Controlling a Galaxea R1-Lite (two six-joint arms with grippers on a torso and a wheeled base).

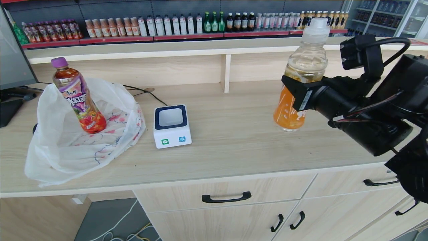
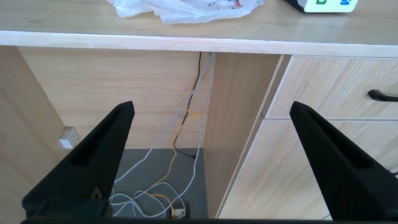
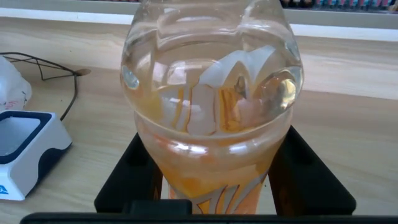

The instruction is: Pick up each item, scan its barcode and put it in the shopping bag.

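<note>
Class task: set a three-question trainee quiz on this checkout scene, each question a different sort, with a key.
1. True or false: the right end effector grips the orange drink bottle.
2. Fill in: the left end effector is ____ (open or shut).
3. Where is the purple-capped bottle? A in the shopping bag; B in the right end effector; C in the left end effector.
Key: 1 true; 2 open; 3 A.

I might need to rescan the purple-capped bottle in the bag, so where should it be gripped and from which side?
Grip the purple-capped bottle probably on its upper body below the cap: that part stands clear above the shopping bag, whose folds surround its base. Come sideways from the robot's left with the open left end effector.
</note>
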